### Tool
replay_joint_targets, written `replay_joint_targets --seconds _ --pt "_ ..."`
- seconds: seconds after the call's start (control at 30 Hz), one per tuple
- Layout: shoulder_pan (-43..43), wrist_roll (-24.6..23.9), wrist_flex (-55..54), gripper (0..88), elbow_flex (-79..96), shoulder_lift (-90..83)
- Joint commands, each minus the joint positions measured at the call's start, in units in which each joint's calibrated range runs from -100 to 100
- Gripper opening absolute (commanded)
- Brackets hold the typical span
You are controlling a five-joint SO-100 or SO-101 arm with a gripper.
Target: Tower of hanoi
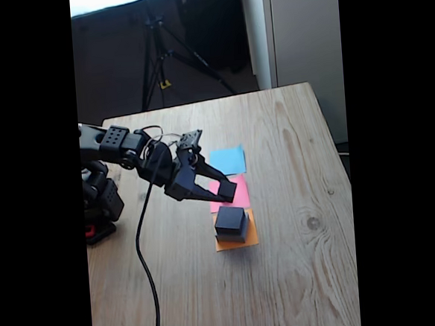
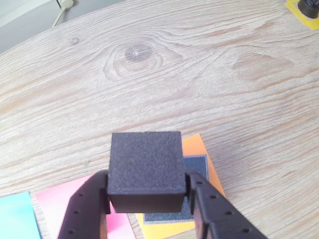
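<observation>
Fixed view: portrait crop with black side bars, set high off the table's [image 1: 300, 276] near end, looking down its length toward a tripod [image 1: 158, 55] and dark backdrop; arm comes in from left. Wrist view: rides just behind the claw [image 2: 147, 191], very close, tilted down at the tabletop. Overlap: the orange [image 1: 247, 239], pink [image 1: 238, 193] and blue [image 1: 228, 161] paper squares plus the wood knot [image 1: 311, 222].

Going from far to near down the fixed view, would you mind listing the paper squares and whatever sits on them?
Blue paper square → pink paper square, partly under the hand → orange paper square, carrying the dark block stack.
</observation>
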Motion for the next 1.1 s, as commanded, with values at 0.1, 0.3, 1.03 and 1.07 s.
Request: replay_joint_targets --seconds 0.1,0.3,1.03,1.07 --pt "-2.08 3.10 28.99 3.5 -25.91 -3.35" --pt "-5.17 5.94 46.88 2.9 -44.36 -3.05" --pt "-23.89 11.63 50.11 2.9 -41.36 -11.98" --pt "-24.22 12.63 47.44 3.0 -37.54 -12.81"
